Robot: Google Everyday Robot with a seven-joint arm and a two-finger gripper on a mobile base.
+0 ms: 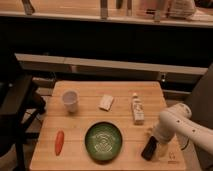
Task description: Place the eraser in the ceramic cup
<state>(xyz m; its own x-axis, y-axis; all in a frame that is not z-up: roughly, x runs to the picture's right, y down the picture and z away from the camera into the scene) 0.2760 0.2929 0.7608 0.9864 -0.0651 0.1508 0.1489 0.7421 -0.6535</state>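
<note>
Eraser near front corner of table; gripper just beside it, jaws spread wide

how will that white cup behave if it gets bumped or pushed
The ceramic cup stands upright and narrows toward its base, so a knock near the rim would probably tip it. It looks hard and smooth, so it likely slides easily and could chip. The end effector is far off, at the eraser across the table.

The black eraser is lying near the front right corner of the tabletop, just beside the spread-fingered gripper. The white ceramic cup is standing upright, well apart.
</note>
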